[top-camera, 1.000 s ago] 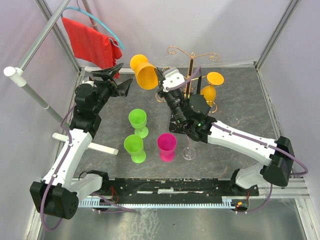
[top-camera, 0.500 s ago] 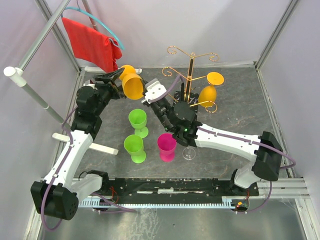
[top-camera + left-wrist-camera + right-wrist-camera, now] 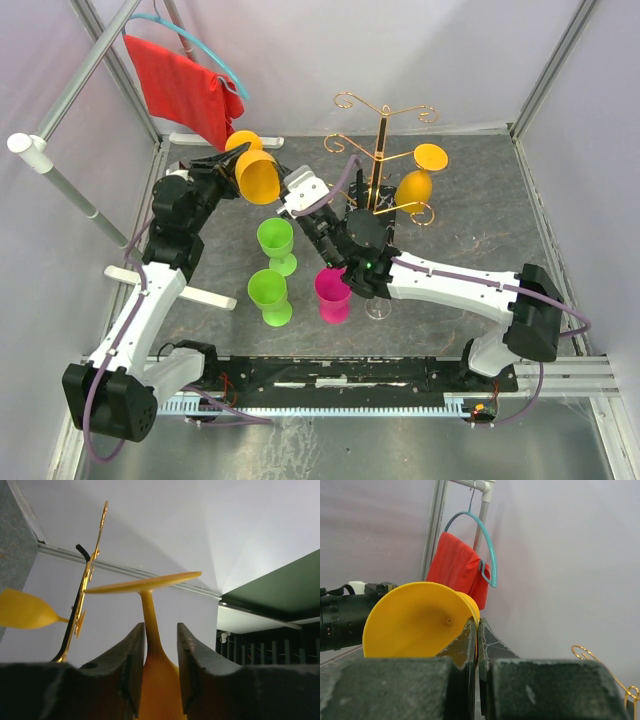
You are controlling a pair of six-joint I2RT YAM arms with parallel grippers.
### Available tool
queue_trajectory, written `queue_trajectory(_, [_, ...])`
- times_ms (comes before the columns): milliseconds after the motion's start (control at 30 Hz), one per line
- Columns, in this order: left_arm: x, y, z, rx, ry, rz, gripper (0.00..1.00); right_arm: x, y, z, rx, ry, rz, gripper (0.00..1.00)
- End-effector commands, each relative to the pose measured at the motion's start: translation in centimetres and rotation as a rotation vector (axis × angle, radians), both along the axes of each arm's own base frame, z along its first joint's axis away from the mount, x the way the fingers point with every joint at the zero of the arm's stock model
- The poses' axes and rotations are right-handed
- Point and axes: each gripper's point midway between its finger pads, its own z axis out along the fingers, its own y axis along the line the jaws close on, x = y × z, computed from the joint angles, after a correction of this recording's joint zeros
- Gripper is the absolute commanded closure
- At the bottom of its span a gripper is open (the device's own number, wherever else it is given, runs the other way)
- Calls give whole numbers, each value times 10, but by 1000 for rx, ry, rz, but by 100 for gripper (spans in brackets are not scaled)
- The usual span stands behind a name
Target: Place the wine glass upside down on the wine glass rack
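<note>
Handover: wine glass (image 3: 255,172) brought across.
Left gripper (image 3: 160,630) narrowed around stem, grip cannot be told; right gripper (image 3: 477,625) pinching rim.

The wine glass rack (image 3: 382,160) is stood toward the back of the table (image 3: 480,220). A glass (image 3: 417,185) is hung on its right side. Left of the rack, the wine glass (image 3: 255,172) is held off the table between the left gripper (image 3: 228,160) and the right gripper (image 3: 282,190). Three cups (image 3: 275,243) (image 3: 268,295) (image 3: 334,293) are set before the rack, leftward, and a stemmed glass (image 3: 377,305) straight before it. A cloth (image 3: 185,85) is hung behind, far left.
</note>
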Motion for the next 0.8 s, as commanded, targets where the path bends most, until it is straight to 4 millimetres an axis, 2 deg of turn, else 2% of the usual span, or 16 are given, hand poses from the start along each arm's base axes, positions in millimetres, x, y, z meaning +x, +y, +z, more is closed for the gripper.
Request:
queue_trajectory(0, [-7,-1,21,-44,-75,-25,69,-8,-4,31,65,-51,2,99])
queue_trajectory(100, [-7,-3,23,-43,-85,-33,85,-7,-4,26,54,-42,-14,98])
queue_trajectory(233, [-4,-5,26,-44,-112,-41,95,-9,-6,22,46,-39,-17,95])
queue_trajectory(400, [1,-7,33,-46,-159,-52,97,-11,-12,19,47,-35,-20,91])
queue_trajectory(533, [5,-7,43,-44,-219,-45,97,-11,-20,12,37,-20,-41,77])
queue_trajectory(767, [23,-7,77,22,-361,-25,97,-15,-37,-7,5,15,-59,54])
